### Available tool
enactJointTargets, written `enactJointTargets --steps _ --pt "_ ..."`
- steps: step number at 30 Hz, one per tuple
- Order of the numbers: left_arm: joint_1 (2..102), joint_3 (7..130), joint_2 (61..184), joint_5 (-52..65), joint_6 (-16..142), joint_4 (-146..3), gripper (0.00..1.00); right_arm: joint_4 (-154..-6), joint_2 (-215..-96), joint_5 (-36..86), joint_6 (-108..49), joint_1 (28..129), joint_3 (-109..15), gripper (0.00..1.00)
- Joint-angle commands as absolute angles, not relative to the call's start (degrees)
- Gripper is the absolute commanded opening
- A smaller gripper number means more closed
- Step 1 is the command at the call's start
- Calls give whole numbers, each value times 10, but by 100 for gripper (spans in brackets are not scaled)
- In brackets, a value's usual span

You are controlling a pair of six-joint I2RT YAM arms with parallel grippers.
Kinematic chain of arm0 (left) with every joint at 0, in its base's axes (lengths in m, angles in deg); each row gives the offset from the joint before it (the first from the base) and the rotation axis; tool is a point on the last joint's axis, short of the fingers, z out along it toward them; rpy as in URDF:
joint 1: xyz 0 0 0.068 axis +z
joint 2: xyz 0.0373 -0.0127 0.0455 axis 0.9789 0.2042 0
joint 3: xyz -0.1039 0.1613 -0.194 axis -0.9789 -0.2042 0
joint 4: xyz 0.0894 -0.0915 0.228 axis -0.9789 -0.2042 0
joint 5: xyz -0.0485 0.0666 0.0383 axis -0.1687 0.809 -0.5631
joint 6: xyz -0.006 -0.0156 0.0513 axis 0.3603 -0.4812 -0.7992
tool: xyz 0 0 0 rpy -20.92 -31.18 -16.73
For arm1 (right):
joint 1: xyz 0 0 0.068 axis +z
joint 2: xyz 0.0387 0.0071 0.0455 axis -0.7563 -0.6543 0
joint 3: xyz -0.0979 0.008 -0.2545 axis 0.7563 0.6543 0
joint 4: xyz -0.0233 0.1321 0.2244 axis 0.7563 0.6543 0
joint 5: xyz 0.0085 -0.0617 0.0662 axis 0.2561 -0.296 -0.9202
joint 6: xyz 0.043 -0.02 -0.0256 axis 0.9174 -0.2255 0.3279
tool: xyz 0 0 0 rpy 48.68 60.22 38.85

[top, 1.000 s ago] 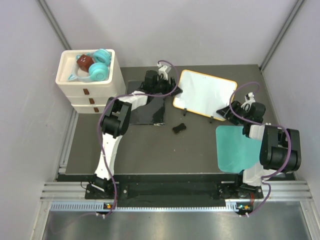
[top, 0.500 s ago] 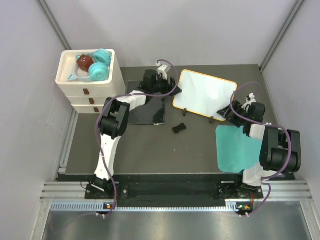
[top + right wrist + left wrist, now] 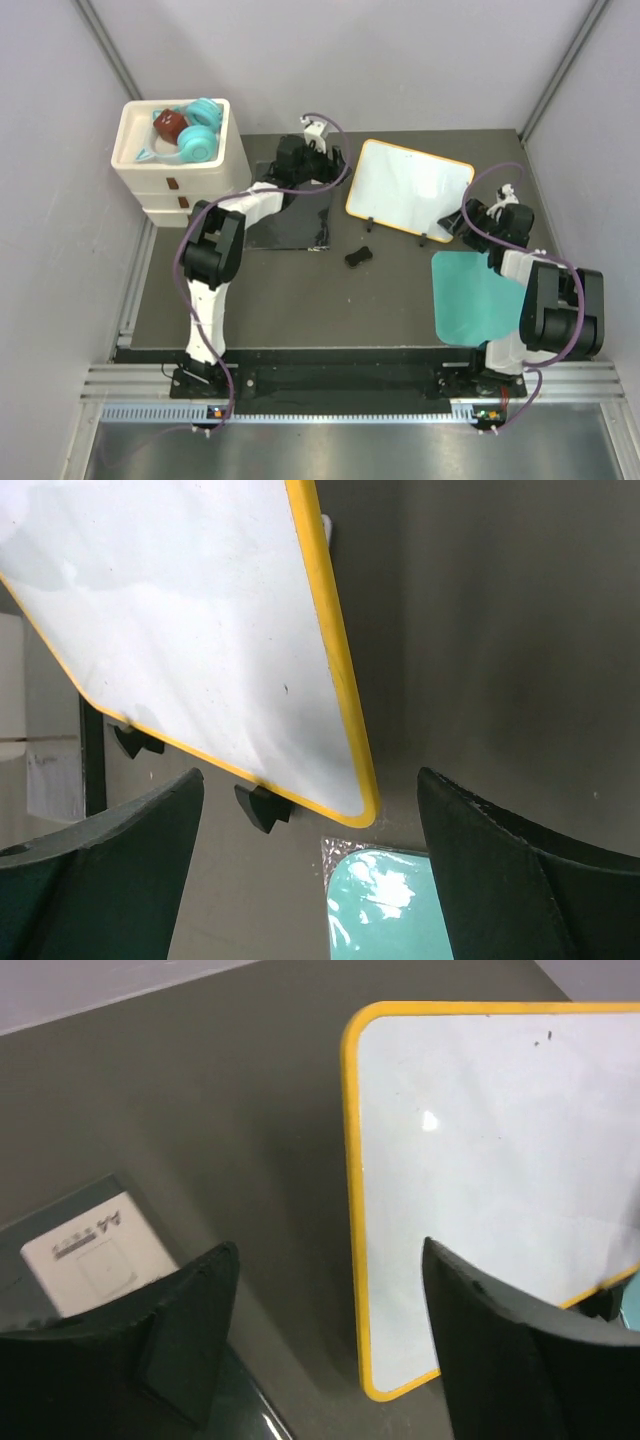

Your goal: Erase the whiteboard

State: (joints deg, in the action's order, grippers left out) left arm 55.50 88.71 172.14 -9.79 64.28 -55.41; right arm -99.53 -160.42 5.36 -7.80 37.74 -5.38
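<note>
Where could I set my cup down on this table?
The widest bare patch is the near middle of the table, bordered by the dark pad, the small black object and the teal mat. The far side is crowded: the whiteboard sits between the left end effector and the right end effector, with the white drawer unit at far left.

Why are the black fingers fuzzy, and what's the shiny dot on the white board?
Left wrist view: fingers sit close to the lens, so they blur; the dot on the whiteboard looks like reflected light. Right wrist view: the teal mat glares too.
</note>
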Motion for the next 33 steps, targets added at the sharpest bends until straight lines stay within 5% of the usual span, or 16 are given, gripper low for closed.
enactJointTargets --steps 1,5,6,33 --pt "552 798 1618 -1 633 -485 65 -1002 -1576 70 -87 382 -54 87" --pt "523 748 1571 30 627 -504 4 -1001 -1570 79 -84 381 -48 87" --pt "516 750 1569 25 628 -514 0 -1007 -1566 81 -82 381 -47 87" --pt "422 609 1639 -37 829 -453 0 -1025 -1558 73 -60 346 -20 89"
